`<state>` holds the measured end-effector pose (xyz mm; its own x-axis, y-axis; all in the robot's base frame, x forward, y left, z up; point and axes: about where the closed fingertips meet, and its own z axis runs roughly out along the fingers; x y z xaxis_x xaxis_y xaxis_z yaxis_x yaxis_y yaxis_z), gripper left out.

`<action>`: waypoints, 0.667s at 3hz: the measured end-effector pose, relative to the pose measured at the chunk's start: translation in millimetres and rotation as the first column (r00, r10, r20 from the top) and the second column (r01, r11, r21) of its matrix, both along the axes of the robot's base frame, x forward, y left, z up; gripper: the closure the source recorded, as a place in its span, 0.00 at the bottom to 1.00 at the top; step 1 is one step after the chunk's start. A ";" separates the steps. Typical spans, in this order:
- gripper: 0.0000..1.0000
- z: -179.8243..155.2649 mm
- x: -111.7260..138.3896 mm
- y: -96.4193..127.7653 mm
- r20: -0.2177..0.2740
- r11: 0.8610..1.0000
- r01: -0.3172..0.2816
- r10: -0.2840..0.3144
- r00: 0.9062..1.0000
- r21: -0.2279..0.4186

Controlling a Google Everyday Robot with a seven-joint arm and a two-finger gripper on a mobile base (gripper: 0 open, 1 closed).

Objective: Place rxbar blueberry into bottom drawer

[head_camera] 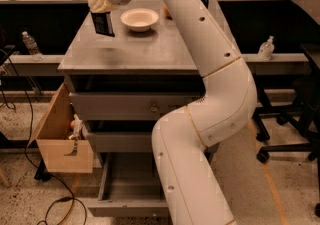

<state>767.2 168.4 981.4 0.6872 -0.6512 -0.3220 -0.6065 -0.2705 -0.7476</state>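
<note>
My gripper (102,13) is at the upper left, above the left part of the grey cabinet top (140,49). It is shut on the rxbar blueberry (103,24), a dark flat bar that hangs down from the fingers, lifted a little above the top. The bottom drawer (127,184) is pulled open at the foot of the cabinet, a shallow grey tray, partly hidden by my white arm (200,119). The bar is high above and behind the drawer.
A white bowl (139,19) sits on the cabinet top next to the gripper, with an orange thing (167,11) behind it. Two upper grey drawers (135,106) are closed. A tan box (62,139) hangs at the cabinet's left. Bottles stand on side benches (30,44).
</note>
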 end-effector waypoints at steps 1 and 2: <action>0.82 -2.4 0.6 2.6 -0.003 1.000 -0.002 0.002 1.000 0.000; 0.51 -6.6 1.9 5.7 -0.008 1.000 -0.004 0.004 1.000 -0.002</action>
<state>769.0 174.1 974.8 0.6874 -0.6488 -0.3264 -0.6113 -0.2742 -0.7424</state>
